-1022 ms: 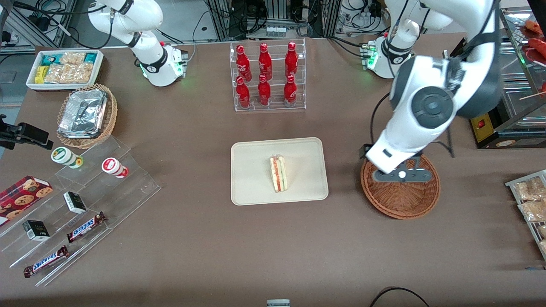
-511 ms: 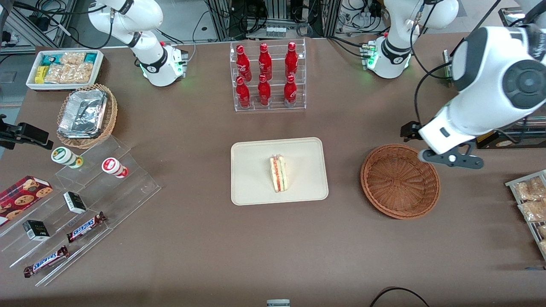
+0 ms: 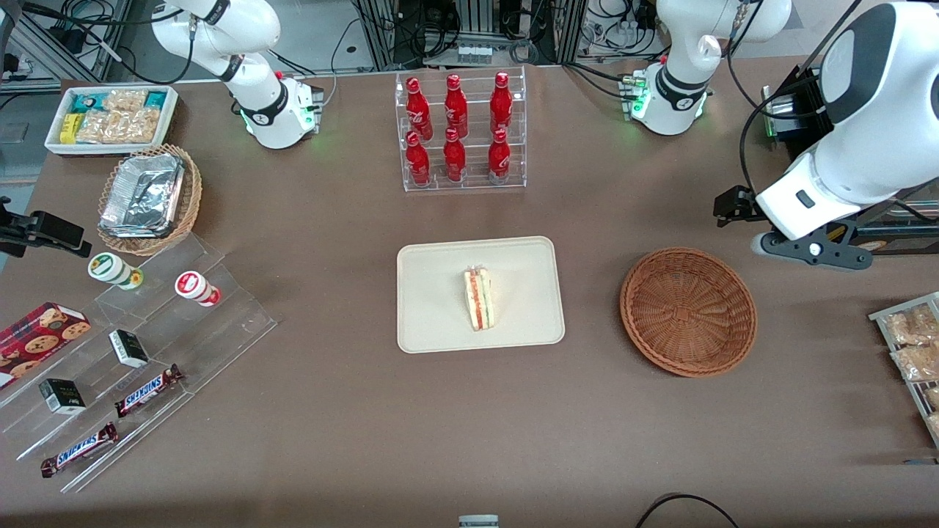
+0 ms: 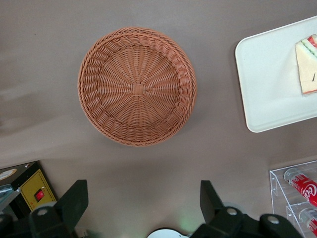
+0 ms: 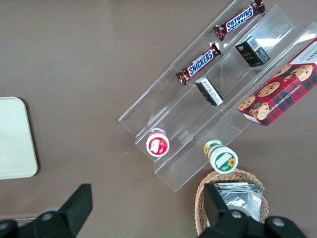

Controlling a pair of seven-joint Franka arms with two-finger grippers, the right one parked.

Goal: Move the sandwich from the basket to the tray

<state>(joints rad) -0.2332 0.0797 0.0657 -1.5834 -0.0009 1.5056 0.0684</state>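
One sandwich (image 3: 478, 299) lay on the tray (image 3: 433, 323), near its middle, and the basket (image 3: 688, 311) sat empty. Spread wide and holding nothing, the pincer (image 3: 807, 249) hung above the surface toward the working arm's end; retreating well meant lifting off without brushing the basket.

Bare bench (image 3: 601, 293) lies between the tray (image 3: 433, 323) and the basket (image 3: 688, 312), an open lane. The hand (image 3: 807, 249) hangs spread above the bench near the basket, toward the working arm's end. A bottle rack (image 3: 462, 132) stands farther from the camera than the tray.
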